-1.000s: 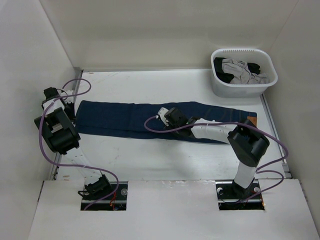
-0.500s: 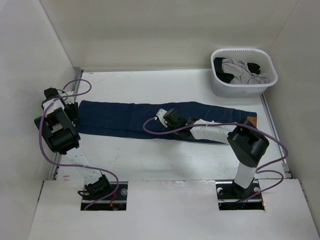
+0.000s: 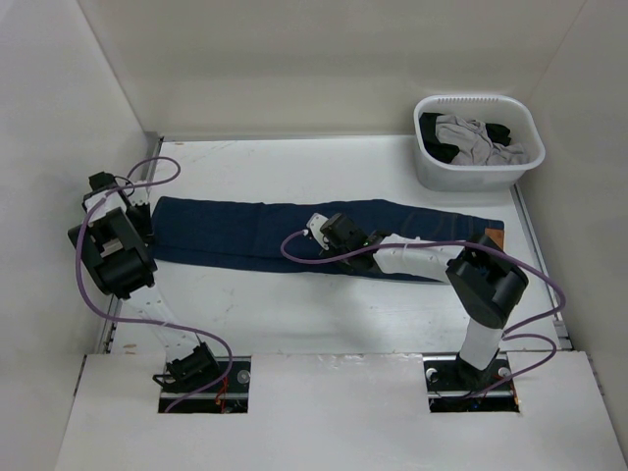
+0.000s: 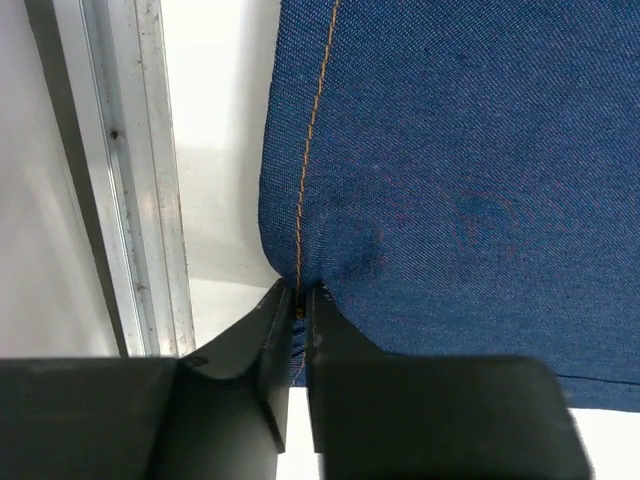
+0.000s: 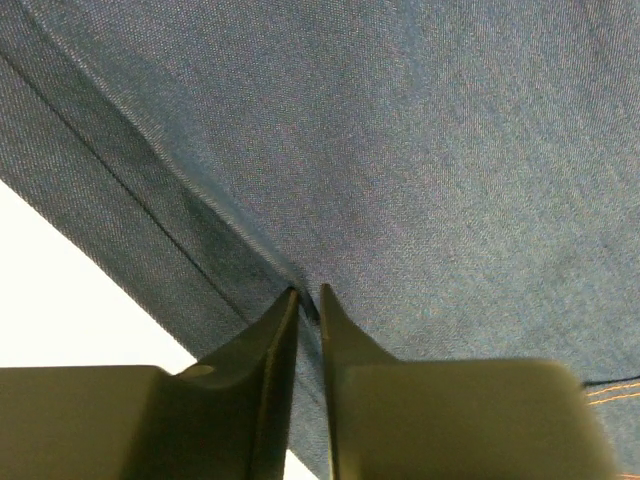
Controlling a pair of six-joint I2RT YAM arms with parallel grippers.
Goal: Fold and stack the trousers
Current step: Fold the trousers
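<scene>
The dark navy jeans [image 3: 245, 231] lie flat across the table, legs to the left, waistband with a tan patch [image 3: 495, 235] at the right. My left gripper [image 3: 140, 218] is at the leg hem's left edge and is shut on the hem corner by the orange seam [image 4: 300, 300]. My right gripper [image 3: 332, 245] is at the near edge of the jeans around mid-length and is shut on a fold of the denim [image 5: 308, 300]. The denim fills most of the right wrist view and about half of the left one.
A white basket [image 3: 478, 172] with grey and black garments [image 3: 471, 137] stands at the back right. A metal rail [image 4: 130, 180] runs along the table's left edge beside the left gripper. White walls close in on the left, back and right.
The right gripper has hardly moved at the jeans' near edge. The left arm has shifted slightly at the hem. The jeans lie as before.
</scene>
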